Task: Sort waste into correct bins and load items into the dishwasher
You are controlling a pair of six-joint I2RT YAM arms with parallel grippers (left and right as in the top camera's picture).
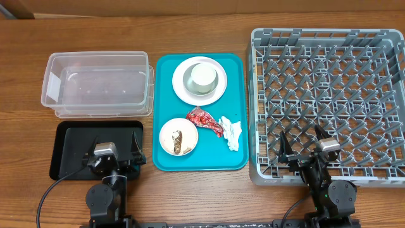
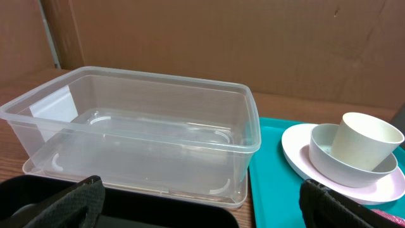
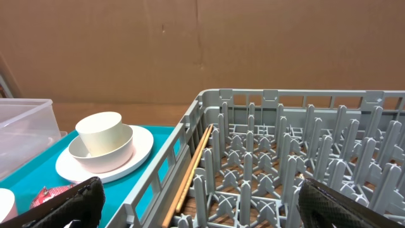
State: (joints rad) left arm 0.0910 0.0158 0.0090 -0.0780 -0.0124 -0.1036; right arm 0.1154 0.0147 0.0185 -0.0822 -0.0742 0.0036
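Observation:
On the teal tray [image 1: 163, 76] a pale round plate [image 1: 180, 88] carries a small bowl [image 1: 217, 83] with a cylindrical cup [image 1: 204, 76] standing in it. A second bowl [image 1: 178, 136] holds white grains and a brown scrap. The crumpled red wrapper [image 1: 204, 120] and white napkin [image 1: 233, 133] lie beside it. The clear tub [image 1: 98, 85] and black tray [image 1: 69, 152] are at the left, and the grey dish rack [image 1: 329, 101] at the right. My left gripper [image 1: 112, 151] is open above the black tray. My right gripper [image 1: 302, 144] is open above the rack's near left part. Neither holds anything.
Two thin wooden sticks lie inside the rack [image 3: 285, 158] along its left wall. The left wrist view looks over the black tray [image 2: 158, 212] at the clear tub [image 2: 145, 133] and the cup [image 2: 364, 140]. Brown cardboard stands behind the table.

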